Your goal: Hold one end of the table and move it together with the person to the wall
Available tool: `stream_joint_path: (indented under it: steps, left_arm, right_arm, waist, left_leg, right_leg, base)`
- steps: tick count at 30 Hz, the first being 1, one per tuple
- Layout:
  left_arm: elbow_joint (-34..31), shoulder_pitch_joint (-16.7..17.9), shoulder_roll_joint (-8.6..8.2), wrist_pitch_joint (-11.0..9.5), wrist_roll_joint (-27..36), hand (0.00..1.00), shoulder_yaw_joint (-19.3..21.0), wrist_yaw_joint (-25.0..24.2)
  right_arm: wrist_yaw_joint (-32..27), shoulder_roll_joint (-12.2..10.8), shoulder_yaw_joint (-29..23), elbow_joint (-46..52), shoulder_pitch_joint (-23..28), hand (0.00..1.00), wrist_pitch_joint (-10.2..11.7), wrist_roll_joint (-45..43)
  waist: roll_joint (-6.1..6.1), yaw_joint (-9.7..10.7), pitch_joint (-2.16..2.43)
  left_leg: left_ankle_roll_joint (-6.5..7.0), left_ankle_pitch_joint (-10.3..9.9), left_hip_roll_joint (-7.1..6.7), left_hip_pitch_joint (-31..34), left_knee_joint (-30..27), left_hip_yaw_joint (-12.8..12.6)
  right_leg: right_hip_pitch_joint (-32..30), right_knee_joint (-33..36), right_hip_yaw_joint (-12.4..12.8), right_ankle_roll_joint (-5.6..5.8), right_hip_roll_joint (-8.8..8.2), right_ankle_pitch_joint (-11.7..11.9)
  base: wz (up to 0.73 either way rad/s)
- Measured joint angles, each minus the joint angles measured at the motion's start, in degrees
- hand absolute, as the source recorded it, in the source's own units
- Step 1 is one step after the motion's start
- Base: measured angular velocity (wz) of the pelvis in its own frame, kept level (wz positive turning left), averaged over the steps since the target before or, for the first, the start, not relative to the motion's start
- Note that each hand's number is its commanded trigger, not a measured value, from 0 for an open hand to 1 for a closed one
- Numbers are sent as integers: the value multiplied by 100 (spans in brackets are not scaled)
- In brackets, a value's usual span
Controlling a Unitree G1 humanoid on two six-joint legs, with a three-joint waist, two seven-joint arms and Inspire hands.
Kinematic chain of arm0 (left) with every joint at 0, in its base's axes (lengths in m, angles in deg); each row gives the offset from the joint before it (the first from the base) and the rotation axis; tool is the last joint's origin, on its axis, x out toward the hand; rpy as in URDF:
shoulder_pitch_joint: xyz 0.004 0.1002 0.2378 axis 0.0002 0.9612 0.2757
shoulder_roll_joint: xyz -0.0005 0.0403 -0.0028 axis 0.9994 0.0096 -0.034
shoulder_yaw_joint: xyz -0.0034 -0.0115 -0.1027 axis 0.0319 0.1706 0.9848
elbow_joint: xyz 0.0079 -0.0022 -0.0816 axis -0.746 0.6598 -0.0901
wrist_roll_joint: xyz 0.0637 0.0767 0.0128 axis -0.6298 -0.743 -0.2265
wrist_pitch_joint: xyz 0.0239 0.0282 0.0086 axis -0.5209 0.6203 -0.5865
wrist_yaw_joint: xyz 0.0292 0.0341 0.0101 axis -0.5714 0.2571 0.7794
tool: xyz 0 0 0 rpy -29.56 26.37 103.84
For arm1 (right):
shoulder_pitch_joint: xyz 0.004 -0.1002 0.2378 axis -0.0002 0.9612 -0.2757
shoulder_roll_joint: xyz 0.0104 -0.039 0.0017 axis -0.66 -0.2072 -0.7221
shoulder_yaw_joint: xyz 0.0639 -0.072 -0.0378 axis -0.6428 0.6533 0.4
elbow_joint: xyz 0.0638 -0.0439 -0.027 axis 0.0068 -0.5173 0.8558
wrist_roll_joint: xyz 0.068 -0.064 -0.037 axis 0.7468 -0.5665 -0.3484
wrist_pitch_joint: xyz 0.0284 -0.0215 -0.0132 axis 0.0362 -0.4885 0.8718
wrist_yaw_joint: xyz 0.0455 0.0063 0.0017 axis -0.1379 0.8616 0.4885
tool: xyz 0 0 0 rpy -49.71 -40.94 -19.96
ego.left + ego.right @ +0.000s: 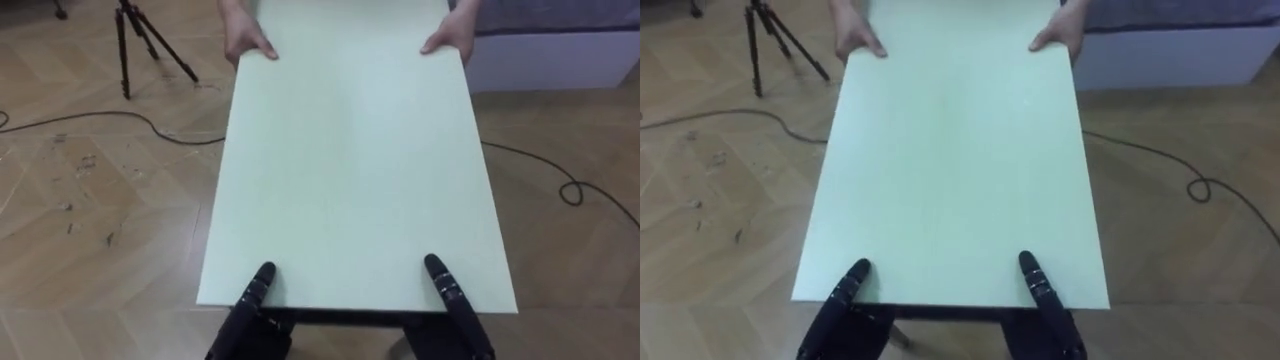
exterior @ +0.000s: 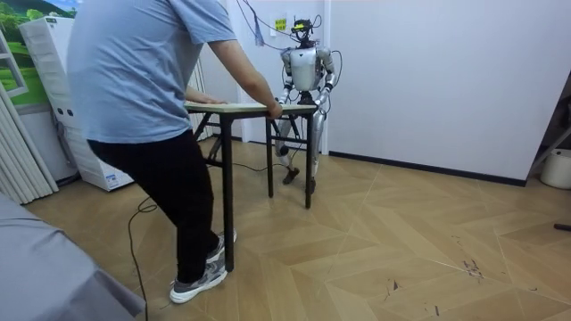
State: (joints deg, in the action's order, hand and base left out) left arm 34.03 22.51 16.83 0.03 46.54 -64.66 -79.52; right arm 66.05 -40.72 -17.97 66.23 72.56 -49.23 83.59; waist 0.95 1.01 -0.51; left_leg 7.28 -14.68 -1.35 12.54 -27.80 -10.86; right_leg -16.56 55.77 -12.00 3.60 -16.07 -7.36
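A pale green table top (image 1: 350, 150) stretches away from me on dark legs (image 2: 225, 196). My left hand (image 1: 250, 305) grips its near edge at the left, thumb lying on top and palm below the edge. My right hand (image 1: 455, 300) holds the same edge at the right in the same way. At the far end a person (image 2: 152, 89) in a light blue shirt holds the two corners with one hand (image 1: 248, 42) on the left and the other hand (image 1: 450, 40) on the right. In the room view I stand upright at the table's far end, close to a white wall.
A black tripod (image 1: 135, 40) stands on the wooden floor at the far left. Dark cables run on the floor to the left (image 1: 100, 115) and right (image 1: 570, 185) of the table. A grey and white piece of furniture (image 1: 560, 40) lies behind the person at the right.
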Motion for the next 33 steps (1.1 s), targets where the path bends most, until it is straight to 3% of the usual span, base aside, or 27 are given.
stream_joint_path:
  steps: [2,3,5,7,8,9,10,11,13,14,15,17,19,20,21,23,24,25,26,27,28,29,30,31,32,33]
  left_arm:
    - [-34,-9,23,-1,8,100,18,0]
    - [-39,-21,13,0,7,100,18,0]
    - [-68,2,11,18,-28,100,3,-4]
    - [-77,-5,28,17,-35,100,3,-13]
    - [-78,-14,55,17,-26,100,7,-22]
    - [-83,-26,75,17,-27,100,7,-31]
    - [-119,-55,122,16,-47,100,21,-34]
    - [-144,-59,157,-25,-58,100,46,-55]
    - [-256,-68,204,-52,-109,100,102,-57]
    - [-309,-87,200,-52,-172,100,147,-67]
    - [-334,-105,201,-52,-206,100,166,-78]
    - [-363,-264,204,-55,-242,100,213,-108]
    - [-329,-378,202,-54,-253,100,253,-95]
    - [-320,-409,225,-54,-254,100,256,-81]
    - [-327,-412,247,-54,-254,100,254,-82]
    - [-322,-379,266,-56,-282,100,232,-91]
    - [-323,-356,269,-59,-280,100,232,-98]
    - [-311,-324,277,-59,-276,100,217,-99]
    - [-296,-314,301,-58,-267,100,194,-99]
    - [-291,-307,302,-58,-265,100,187,-99]
    - [-291,-293,295,-58,-268,100,189,-103]
    - [-278,-291,274,-57,-283,100,174,-112]
    - [-226,-285,248,-57,-287,100,173,-149]
    - [-169,-205,207,-59,-251,100,197,-219]
    - [-170,-58,210,-65,-148,100,230,-309]
    - [-175,20,214,-67,-127,100,251,-355]
  right_arm:
    - [-7,33,137,24,-39,100,150,59]
    - [-7,63,165,25,-72,100,157,94]
    - [-10,108,235,27,-73,100,139,203]
    - [-10,97,244,31,-74,100,146,215]
    - [-10,86,243,31,-70,100,148,221]
    - [-10,82,249,31,-69,100,155,222]
    - [-7,62,239,35,-71,100,163,223]
    - [-7,24,238,35,-87,100,160,237]
    - [12,-18,276,48,-141,100,164,287]
    - [41,-27,281,48,-172,100,156,332]
    - [53,-28,286,48,-194,100,153,374]
    - [88,-26,315,35,-360,100,163,433]
    - [85,-34,311,-54,-508,100,159,482]
    - [85,-38,317,-150,-594,100,137,540]
    - [85,-39,325,-157,-592,100,125,568]
    - [85,-45,334,-170,-520,100,84,633]
    - [85,-43,342,-171,-507,100,81,634]
    - [85,-35,351,-191,-480,100,84,637]
    - [85,-25,360,-195,-454,100,84,657]
    - [85,-27,361,-203,-447,100,84,651]
    - [85,-25,362,-208,-443,100,100,639]
    - [86,-7,355,-218,-442,100,125,638]
    - [85,-2,359,-230,-432,100,132,637]
    - [85,34,387,-232,-417,100,135,576]
    - [82,73,456,-232,-444,100,135,480]
    - [82,98,486,-232,-458,100,131,433]
  waist:
    - [-112,-14,-3]
    - [-114,-35,-20]
    - [-115,-45,-39]
    - [-152,-89,-43]
    - [-187,-90,-60]
    - [-218,-100,-74]
    - [-306,-148,-101]
    - [-385,-197,-86]
    - [-501,-314,-115]
    - [-534,-322,-104]
    - [-558,-334,-102]
    - [-592,-441,-103]
    - [-593,-480,-105]
    - [-560,-481,-121]
    - [-561,-501,-121]
    - [-530,-652,-118]
    - [-519,-738,-121]
    - [-498,-808,-110]
    - [-472,-850,-112]
    - [-461,-865,-112]
    - [-436,-869,-108]
    - [-400,-913,-123]
    - [-401,-964,-129]
    - [-390,-1157,-126]
    - [-353,-1227,-124]
    - [-318,-1212,-119]
  left_leg:
    - [-23,111,-49,185,-5,-38]
    - [-44,139,-29,220,-6,-46]
    - [-93,266,38,220,189,1]
    - [-70,354,72,269,334,-13]
    - [-39,410,60,321,357,-40]
    - [-66,448,54,337,356,-89]
    - [-21,484,28,389,340,-179]
    - [5,524,18,482,339,-258]
    - [16,590,30,639,290,-388]
    - [26,620,73,812,200,-429]
    - [29,647,88,905,173,-439]
    - [32,775,306,1222,101,-663]
    - [17,905,500,1364,108,-807]
    - [-41,1014,637,1407,146,-808]
    - [-76,1083,698,1412,184,-808]
    - [-286,1324,913,1358,368,-795]
    - [-325,1417,951,1319,469,-795]
    - [-403,1639,976,1224,714,-784]
    - [-543,1928,971,1105,1075,-773]
    - [-710,2070,963,1037,1268,-760]
    - [-1143,2371,954,927,1661,-731]
    - [-1125,2351,966,918,1521,-580]
    - [-951,2136,978,928,1184,-504]
    - [-813,1540,1004,933,362,-319]
    - [-864,969,1021,935,-501,-203]
    - [-894,754,1024,931,-893,-133]
  right_leg:
    - [649,-48,160,4,-16,83]
    - [691,-192,155,85,32,24]
    - [718,-479,115,59,241,44]
    - [717,-631,197,126,306,-1]
    - [733,-695,248,243,311,-101]
    - [741,-716,268,266,295,-180]
    - [728,-798,277,265,236,-361]
    - [739,-958,288,283,217,-588]
    - [804,-1368,297,283,222,-944]
    - [856,-1721,229,269,259,-1138]
    - [873,-1896,220,278,288,-1227]
    - [844,-2394,172,197,456,-1406]
    - [847,-2566,-104,171,546,-1455]
    - [826,-2614,-262,84,658,-1412]
    - [800,-2660,-266,30,736,-1376]
    - [770,-2892,-299,-205,1024,-1217]
    - [762,-2937,-305,-257,1073,-1161]
    - [755,-3027,-305,-343,1175,-1055]
    - [754,-3133,-316,-425,1255,-944]
    - [752,-3198,-331,-463,1289,-882]
    - [751,-3345,-417,-565,1329,-754]
    - [737,-3393,-579,-652,1285,-678]
    - [736,-3389,-667,-673,1233,-658]
    - [751,-3396,-911,-677,1112,-612]
    - [778,-3412,-1170,-668,1012,-555]
    - [806,-3435,-1287,-663,995,-534]
  base:
    - [-10]
    - [-13]
    - [-5]
    - [-10]
    - [-8]
    - [-7]
    - [-15]
    - [-23]
    - [-24]
    - [-10]
    - [0]
    - [-13]
    - [-5]
    - [4]
    - [4]
    - [-14]
    - [-27]
    - [-14]
    - [-6]
    - [7]
    - [7]
    - [-7]
    - [-57]
    - [-99]
    - [-97]
    - [-61]
